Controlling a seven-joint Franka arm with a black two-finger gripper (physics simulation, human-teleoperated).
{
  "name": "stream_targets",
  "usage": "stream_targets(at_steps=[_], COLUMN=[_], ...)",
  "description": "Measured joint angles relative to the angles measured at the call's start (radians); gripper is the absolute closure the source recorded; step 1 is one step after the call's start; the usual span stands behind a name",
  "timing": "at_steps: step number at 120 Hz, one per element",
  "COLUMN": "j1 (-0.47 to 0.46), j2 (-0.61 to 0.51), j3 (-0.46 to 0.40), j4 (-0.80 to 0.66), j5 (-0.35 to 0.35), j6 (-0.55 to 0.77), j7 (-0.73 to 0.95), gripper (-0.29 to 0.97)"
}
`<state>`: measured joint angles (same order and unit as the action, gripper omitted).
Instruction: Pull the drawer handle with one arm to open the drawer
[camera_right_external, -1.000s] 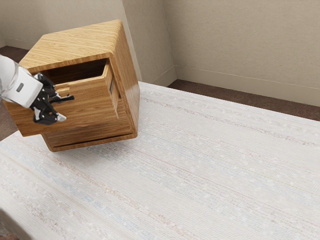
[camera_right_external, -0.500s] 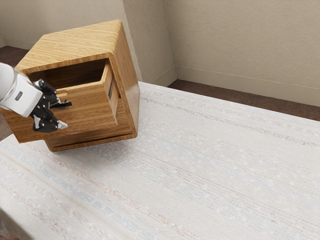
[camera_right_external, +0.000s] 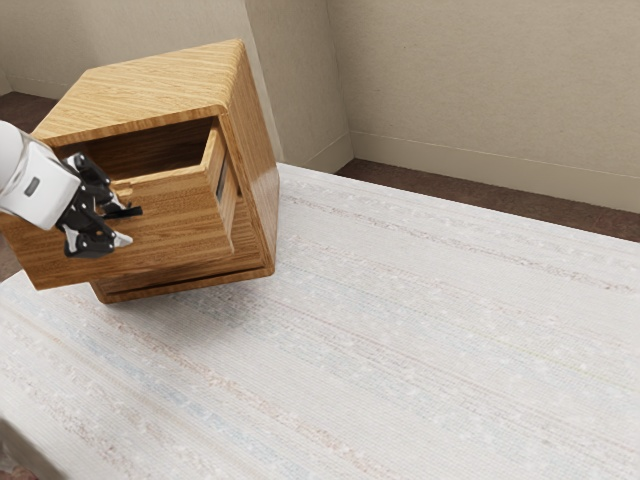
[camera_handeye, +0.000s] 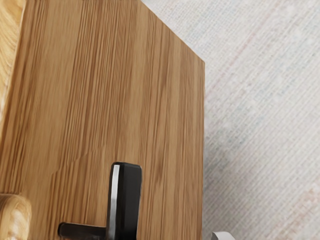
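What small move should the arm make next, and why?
Probably a short pull toward the exterior view's lower left: the end effector is at the drawer front, and the drawer stands only partly out of the cabinet.

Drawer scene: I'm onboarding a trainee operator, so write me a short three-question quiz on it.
1. True or false: the drawer is fully shut.
2. The wooden cabinet stands on: A) the white table, B) a shelf, C) a chair.
3. Fill in: the gripper is at the drawer's ____ panel.
Key: 1 false; 2 A; 3 front.
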<state>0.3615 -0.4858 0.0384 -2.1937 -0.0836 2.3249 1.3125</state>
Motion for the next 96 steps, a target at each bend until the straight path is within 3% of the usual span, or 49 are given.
stream_targets(at_steps=[26, 52, 65, 96], j1=[0.002, 0.001, 0.002, -0.004], j2=[0.001, -0.001, -0.002, -0.003], j3=[-0.001, 0.000, 0.000, -0.009], j4=[0.001, 0.001, 0.017, 0.071], j5=[-0.006, -0.005, -0.006, 0.001], j6=[0.001, -0.001, -0.004, -0.003], j7=[-0.001, -0.001, 0.001, 0.001], gripper=[0.32, 0.34, 0.45, 0.34])
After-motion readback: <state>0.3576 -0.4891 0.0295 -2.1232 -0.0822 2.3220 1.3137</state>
